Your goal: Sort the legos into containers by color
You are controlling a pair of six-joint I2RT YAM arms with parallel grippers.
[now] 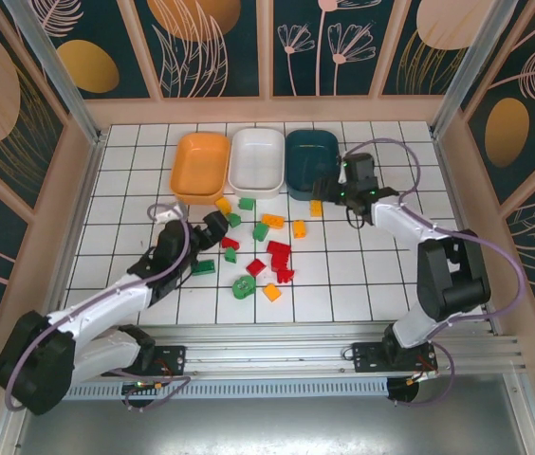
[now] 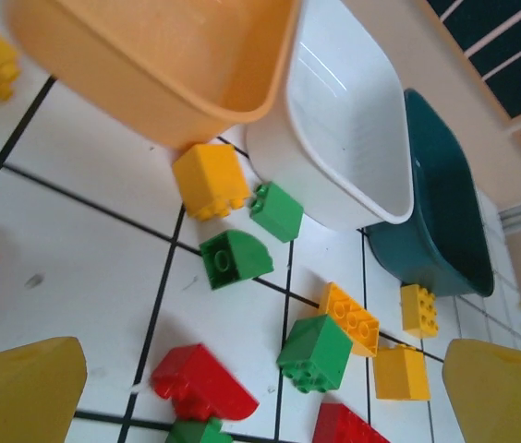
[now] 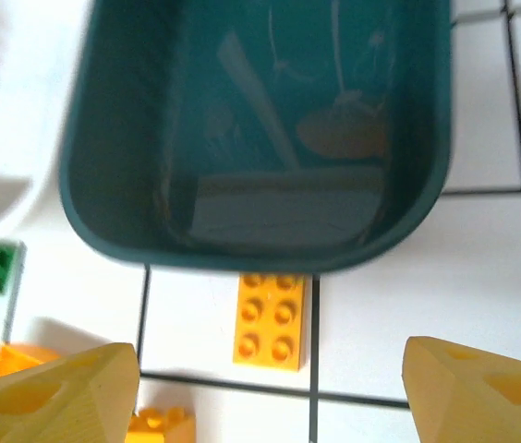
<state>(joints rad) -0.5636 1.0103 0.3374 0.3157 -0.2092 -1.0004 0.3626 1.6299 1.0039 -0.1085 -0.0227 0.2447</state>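
Right wrist: glossy dark teal bin, six-stud yellow brick just beside.

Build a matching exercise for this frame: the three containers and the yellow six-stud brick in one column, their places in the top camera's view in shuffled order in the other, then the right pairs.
Things
1. orange container
2. white container
3. dark teal container
4. yellow six-stud brick

Places
A. right end of the row of three
B. lying close in front of the dark teal container
C. left end of the row of three
D. middle of the row of three

Pairs: 1-C, 2-D, 3-A, 4-B
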